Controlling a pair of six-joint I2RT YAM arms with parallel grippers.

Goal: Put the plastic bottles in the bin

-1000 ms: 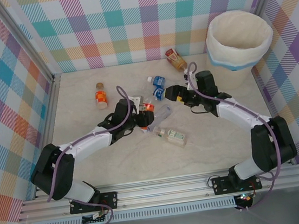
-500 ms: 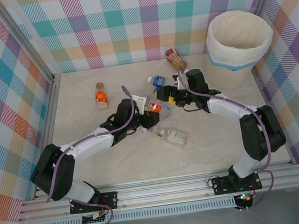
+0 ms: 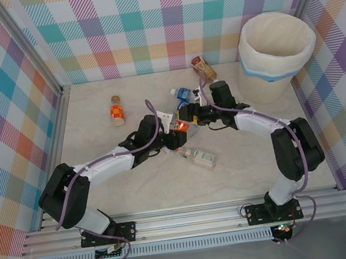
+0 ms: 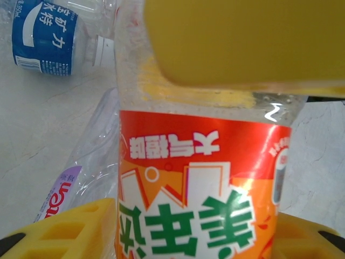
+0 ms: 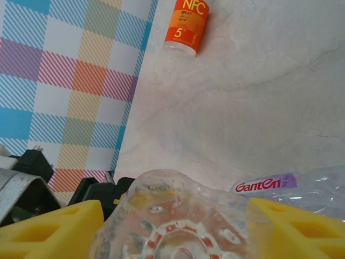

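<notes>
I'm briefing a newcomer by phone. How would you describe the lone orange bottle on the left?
From the bin at far right, look across the table to its left side. The orange bottle is there alone; the other bottles all lie further right.

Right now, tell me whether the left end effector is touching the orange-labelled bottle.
Touching. Left wrist view: yellow fingers of the left end effector clamp the orange-labelled bottle, no gap.

We see a cream, marble-patterned tabletop (image 3: 167, 187), walled on the left, far and right sides by pastel checked panels (image 3: 147, 25), with silver aluminium rails (image 3: 190, 219) along its near edge.
</notes>
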